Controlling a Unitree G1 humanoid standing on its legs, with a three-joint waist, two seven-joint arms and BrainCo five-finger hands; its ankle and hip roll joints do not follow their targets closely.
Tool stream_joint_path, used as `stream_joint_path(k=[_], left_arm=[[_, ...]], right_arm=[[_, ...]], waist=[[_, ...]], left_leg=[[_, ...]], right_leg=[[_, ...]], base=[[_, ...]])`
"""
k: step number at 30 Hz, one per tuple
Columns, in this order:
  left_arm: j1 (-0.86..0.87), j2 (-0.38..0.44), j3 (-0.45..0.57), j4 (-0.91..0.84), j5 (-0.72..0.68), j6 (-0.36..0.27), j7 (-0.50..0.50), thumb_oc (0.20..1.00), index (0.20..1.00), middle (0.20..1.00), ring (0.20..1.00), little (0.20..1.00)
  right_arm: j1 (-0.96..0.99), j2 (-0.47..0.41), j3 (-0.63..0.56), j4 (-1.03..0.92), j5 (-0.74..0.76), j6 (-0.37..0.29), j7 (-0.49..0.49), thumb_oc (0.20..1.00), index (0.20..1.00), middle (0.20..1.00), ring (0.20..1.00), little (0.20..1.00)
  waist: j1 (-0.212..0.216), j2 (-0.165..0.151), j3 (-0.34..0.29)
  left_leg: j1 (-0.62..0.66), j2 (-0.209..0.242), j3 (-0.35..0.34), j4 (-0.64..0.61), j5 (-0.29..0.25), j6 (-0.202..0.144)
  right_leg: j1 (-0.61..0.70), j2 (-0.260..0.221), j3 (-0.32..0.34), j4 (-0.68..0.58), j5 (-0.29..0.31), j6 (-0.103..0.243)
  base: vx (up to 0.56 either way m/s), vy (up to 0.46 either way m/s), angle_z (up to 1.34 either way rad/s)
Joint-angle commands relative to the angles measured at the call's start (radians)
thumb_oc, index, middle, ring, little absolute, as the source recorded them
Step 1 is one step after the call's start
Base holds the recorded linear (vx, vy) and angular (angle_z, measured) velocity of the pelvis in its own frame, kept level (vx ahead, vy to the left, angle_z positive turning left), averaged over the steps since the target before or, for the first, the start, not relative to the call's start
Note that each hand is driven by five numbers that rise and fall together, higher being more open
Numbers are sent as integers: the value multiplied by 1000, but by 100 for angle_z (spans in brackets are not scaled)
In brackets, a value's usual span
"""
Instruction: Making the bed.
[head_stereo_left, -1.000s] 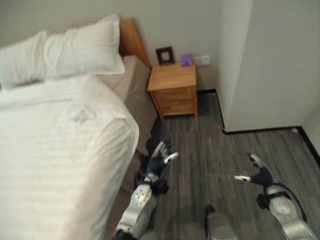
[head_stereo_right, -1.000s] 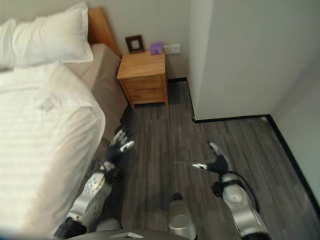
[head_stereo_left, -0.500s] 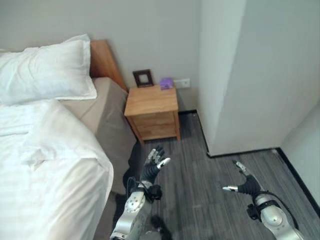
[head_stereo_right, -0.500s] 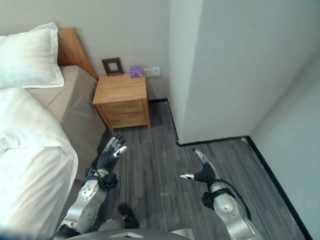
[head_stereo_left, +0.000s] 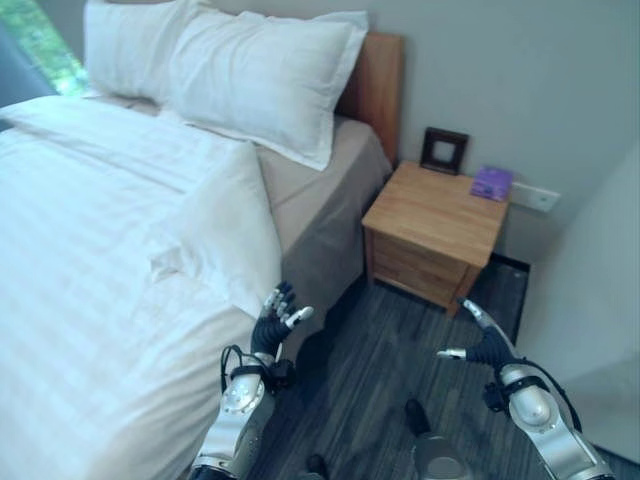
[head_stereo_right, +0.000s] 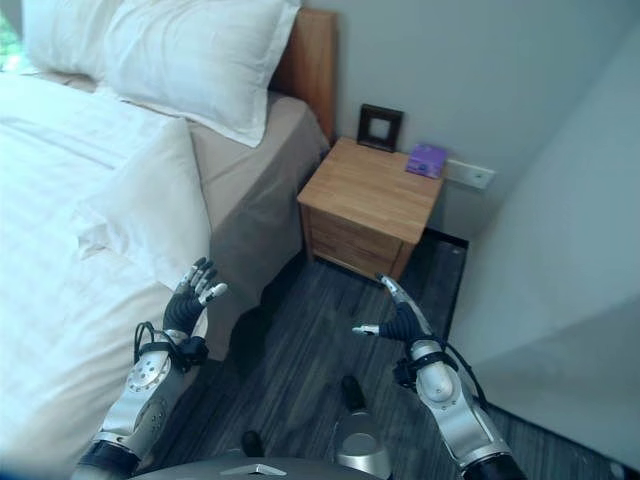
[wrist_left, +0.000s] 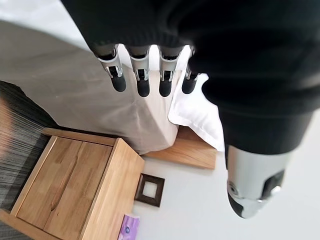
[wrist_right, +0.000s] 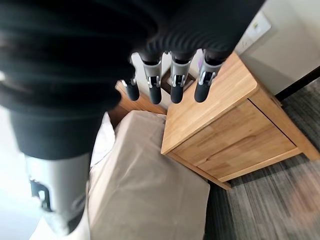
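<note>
A bed with a white striped duvet (head_stereo_left: 100, 250) fills the left side, and the duvet's corner (head_stereo_left: 235, 225) is folded back near the head end. Between that fold and the pillows the beige sheet (head_stereo_left: 320, 200) over the mattress lies bare. Two white pillows (head_stereo_left: 260, 75) lean against the wooden headboard (head_stereo_left: 375, 85). My left hand (head_stereo_left: 272, 325) hovers open just off the bed's side edge, below the folded corner, touching nothing. Over the dark floor, my right hand (head_stereo_left: 480, 345) is open with fingers spread in front of the nightstand, holding nothing.
A wooden nightstand (head_stereo_left: 435, 235) stands beside the bed's head, carrying a dark picture frame (head_stereo_left: 443, 150) and a purple box (head_stereo_left: 491, 183). A pale wall corner (head_stereo_left: 600, 300) juts in at the right. Dark plank floor (head_stereo_left: 370, 390) lies between bed and wall.
The camera has swung left and towards the bed, so the bed and pillows now take far more of the picture. Both hands stay open and empty.
</note>
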Motion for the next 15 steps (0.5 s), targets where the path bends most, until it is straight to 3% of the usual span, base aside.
stream_joint_path(k=[1, 3, 4, 6, 7, 8, 9, 11, 12, 15], left_arm=[[-26, 18, 60, -80, 26, -81, 1, 1000, 1000, 1000, 1000, 1000], [-22, 6, 70, -65, 11, -78, 10, 1000, 1000, 1000, 1000, 1000], [-23, 6, 71, -65, 11, -78, 10, 1000, 1000, 1000, 1000, 1000], [-4, 3, 86, -51, 7, -72, 9, 1000, 1000, 1000, 1000, 1000], [7, 3, 92, -47, 9, -68, 10, 1000, 1000, 1000, 1000, 1000], [29, 5, 106, -35, 14, -59, 3, 1000, 1000, 1000, 1000, 1000], [43, 5, 112, -32, 19, -54, -2, 1000, 1000, 1000, 1000, 1000], [56, 0, 116, -29, 26, -48, -7, 1000, 1000, 1000, 1000, 1000], [70, -7, 128, -19, 36, -42, -11, 1000, 1000, 1000, 1000, 1000], [91, -10, 144, -30, 38, -39, -8, 1000, 1000, 1000, 1000, 1000]], right_arm=[[-24, -18, -14, -107, 43, -61, -2, 1000, 1000, 1000, 1000, 1000], [-37, -36, -13, -99, 53, -62, -8, 1000, 1000, 1000, 1000, 1000], [-39, -36, -12, -97, 54, -63, -9, 1000, 1000, 1000, 1000, 1000], [-40, -49, -11, -96, 50, -57, -7, 1000, 1000, 1000, 1000, 1000], [-42, -53, -12, -99, 49, -56, -5, 1000, 1000, 1000, 1000, 1000], [-38, -57, -19, -112, 50, -54, 5, 1000, 1000, 1000, 1000, 1000], [-36, -59, -19, -118, 47, -53, 10, 1000, 1000, 1000, 1000, 1000], [-33, -63, -19, -122, 42, -52, 14, 1000, 1000, 1000, 1000, 1000], [-40, -71, -17, -125, 34, -51, 17, 1000, 1000, 1000, 1000, 1000], [-63, -73, -19, -125, 30, -53, 19, 1000, 1000, 1000, 1000, 1000]], waist=[[15, -54, -18], [22, -59, 2], [19, -56, 4], [17, -57, 10], [19, -57, 13], [24, -49, 5], [26, -45, 1], [32, -40, -6], [51, -26, -9], [51, -25, -26]], left_leg=[[-82, -8, 32, 232, -83, -74], [-169, 78, 77, 397, 15, -116], [-175, 84, 71, 409, 12, -119], [-183, 189, 243, 437, 87, -122], [-188, 221, 313, 424, 104, -126], [-199, 257, 427, 353, 105, -114], [-199, 247, 443, 307, 82, -125], [-200, 225, 460, 239, 87, -118], [-224, 208, 476, 136, 142, -125], [-210, 239, 588, 53, 192, -124]], right_leg=[[78, -128, -90, -24, -80, 47], [142, -127, -148, -39, -113, 10], [144, -122, -151, -39, -113, 8], [194, -105, -205, -41, -146, -13], [212, -101, -219, -42, -156, -17], [242, -84, -253, -42, -188, -18], [265, -82, -260, -42, -215, -12], [270, -80, -269, -42, -221, -5], [293, -68, -293, -42, -239, 10], [344, -56, -364, -38, -266, 20]], base=[[208, -316, 94], [99, -176, 48], [145, -161, 58], [204, -134, 64], [323, -123, 49], [390, -57, 43], [395, -10, 42], [219, 60, 15], [239, 77, 1], [317, 43, 29]])
